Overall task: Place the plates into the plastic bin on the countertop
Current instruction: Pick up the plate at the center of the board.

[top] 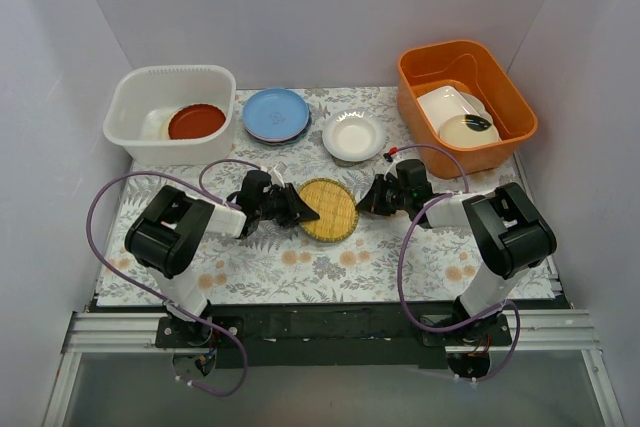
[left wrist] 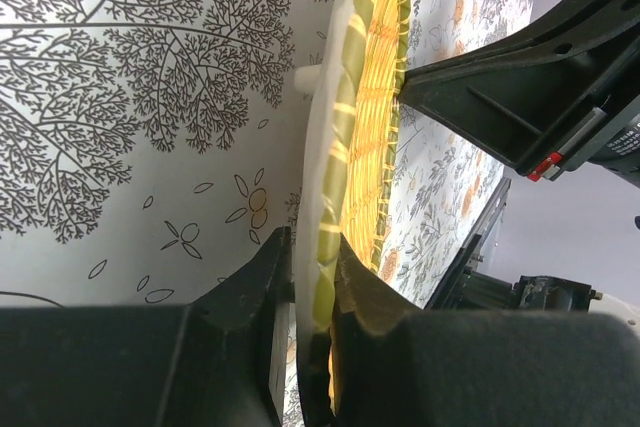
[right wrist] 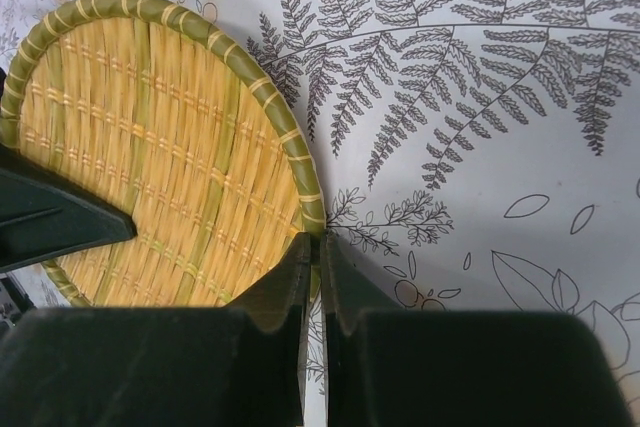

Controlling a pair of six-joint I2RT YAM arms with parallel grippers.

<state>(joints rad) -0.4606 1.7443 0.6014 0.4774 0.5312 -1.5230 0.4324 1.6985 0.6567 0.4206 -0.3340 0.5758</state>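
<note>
A yellow woven-look plate [top: 328, 209] with a green rim lies mid-countertop [top: 300, 262] between both arms. My left gripper [top: 305, 212] is shut on its left rim; the left wrist view shows the plate [left wrist: 365, 147] edge-on, pinched between the jaws of that gripper [left wrist: 312, 257]. My right gripper [top: 360, 202] is shut, empty, against the opposite rim, where the plate [right wrist: 150, 147] meets its tips [right wrist: 320, 247]. The translucent white plastic bin [top: 170, 72] stands at the back left with a red plate [top: 196, 121] inside. A blue plate [top: 276, 114] and a small white scalloped plate [top: 353, 135] sit behind.
An orange tub [top: 420, 57] at the back right holds a white rectangular dish and a cream dish with a black blob. Purple cables loop beside both arms. White walls enclose the table on three sides.
</note>
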